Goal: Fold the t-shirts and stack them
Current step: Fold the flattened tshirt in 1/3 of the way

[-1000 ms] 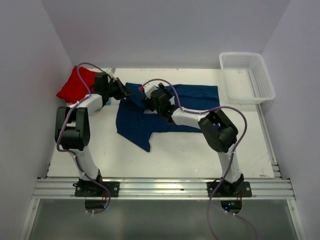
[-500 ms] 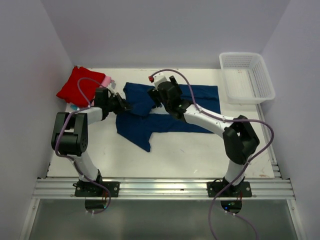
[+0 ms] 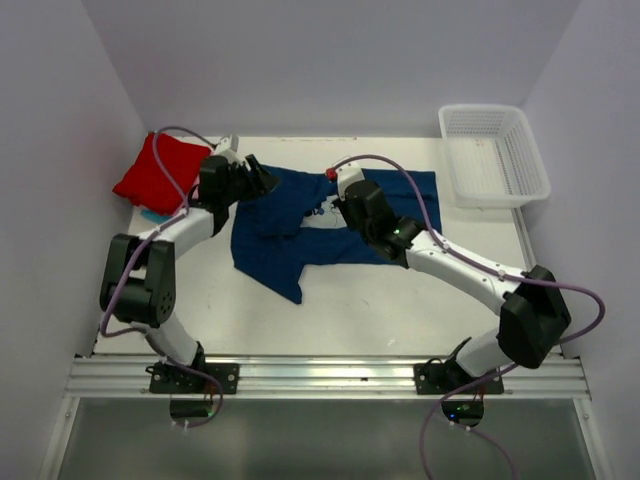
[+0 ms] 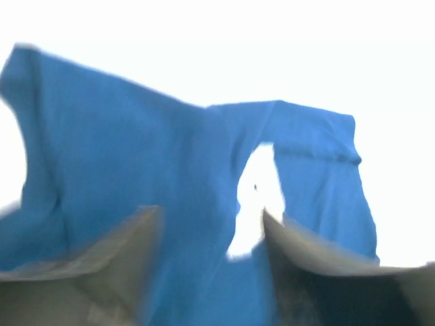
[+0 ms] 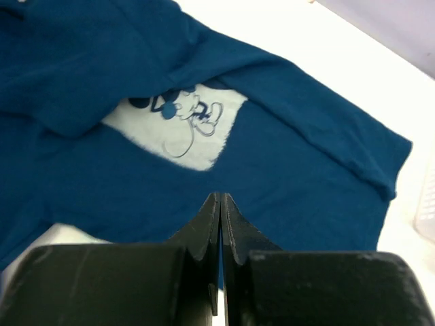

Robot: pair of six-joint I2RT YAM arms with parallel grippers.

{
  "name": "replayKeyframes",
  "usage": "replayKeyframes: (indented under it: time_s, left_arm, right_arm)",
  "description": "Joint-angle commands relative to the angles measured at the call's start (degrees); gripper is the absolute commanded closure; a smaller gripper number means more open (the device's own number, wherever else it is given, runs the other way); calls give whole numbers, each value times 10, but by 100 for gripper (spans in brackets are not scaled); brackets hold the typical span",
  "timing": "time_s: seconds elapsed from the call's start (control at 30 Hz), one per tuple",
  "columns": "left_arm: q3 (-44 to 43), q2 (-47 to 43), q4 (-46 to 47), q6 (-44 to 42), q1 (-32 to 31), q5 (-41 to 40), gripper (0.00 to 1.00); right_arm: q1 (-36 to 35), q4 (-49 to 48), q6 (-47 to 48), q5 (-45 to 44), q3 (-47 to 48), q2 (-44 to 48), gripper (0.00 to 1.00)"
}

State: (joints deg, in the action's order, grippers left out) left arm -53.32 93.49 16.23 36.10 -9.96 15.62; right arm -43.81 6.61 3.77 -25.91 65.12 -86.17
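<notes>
looking down, we see the navy t-shirt (image 3: 300, 245) lying spread but rumpled toward the back of the surface (image 3: 380, 310), its pale print (image 5: 180, 125) face up. the red tee (image 3: 155, 170) sits in the back left corner with a teal one (image 3: 150, 213) peeking out beneath it, and the white basket (image 3: 500, 200) sits at the back right. the left claw (image 4: 209, 212) stands apart over the shirt's back left edge in a blurred view, while the right claw (image 5: 221, 200) is pressed together above the cloth just beside the print.
</notes>
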Motion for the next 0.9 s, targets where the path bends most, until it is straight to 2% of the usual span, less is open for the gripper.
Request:
replayKeyframes:
  time_s: [0.0,0.03,0.07,0.1,0.27,0.4,0.63,0.87]
  left_arm:
    - [-143,125,12,-34,3,40,50]
    - [-167,149,10,-31,3,53,66]
    - [-191,172,3,-26,3,56,92]
    - [-234,214,0,-24,3,61,100]
    - [-364,327,-49,-19,6,77,100]
    - [-397,372,-94,-20,6,46,100]
    - [-403,370,-198,-25,16,-50,100]
    - [-383,347,-218,-9,45,-134,100]
  right_arm:
    - [0,28,-28,48,-16,63,100]
    - [-1,31,-33,52,-27,72,100]
    - [0,40,-34,47,-32,82,100]
    - [0,43,-34,40,-38,101,100]
    - [0,74,-61,24,-82,160,100]
    - [0,75,-68,-3,-113,202,100]
    - [0,74,-92,-40,-125,211,100]
    - [0,74,-121,-74,-122,196,100]
